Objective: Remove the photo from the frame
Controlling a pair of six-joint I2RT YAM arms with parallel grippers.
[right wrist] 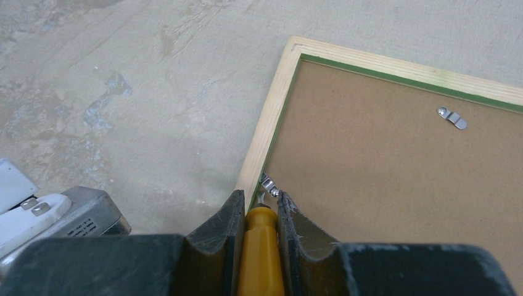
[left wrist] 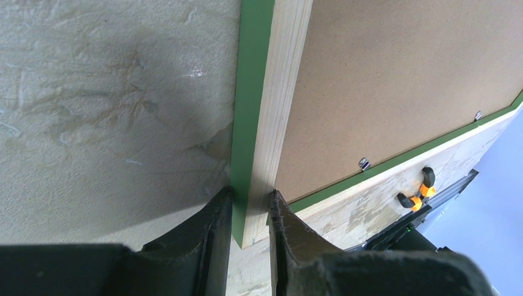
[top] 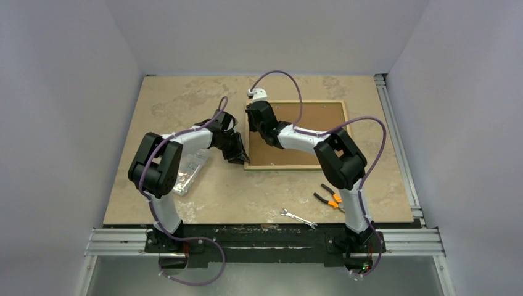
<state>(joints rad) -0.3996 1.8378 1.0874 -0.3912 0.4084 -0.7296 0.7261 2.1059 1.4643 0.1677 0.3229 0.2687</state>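
Note:
The frame point(top: 296, 165) lies face down on the table, with a pale wood back and a green edge. The photo's plain brown back point(top: 308, 126) fills it; the printed side is hidden. My left gripper point(top: 239, 158) is shut on the frame's left rail at the near-left corner, with the fingers on either side of the rail point(left wrist: 271, 92) and the gripper point(left wrist: 250, 203) at its end. My right gripper point(right wrist: 259, 200) is shut on a yellow-handled screwdriver point(right wrist: 262, 246). Its tip sits at a metal clip point(right wrist: 269, 184) on the left rail point(right wrist: 259, 142), by the brown board point(right wrist: 382, 185).
Another clip point(right wrist: 452, 118) sits near the far rail, and two more point(left wrist: 364, 163) line the near rail. Orange-handled pliers point(top: 330, 197) and a wrench point(top: 299, 217) lie near the front edge. A clear plastic bag point(top: 190, 172) lies under the left arm.

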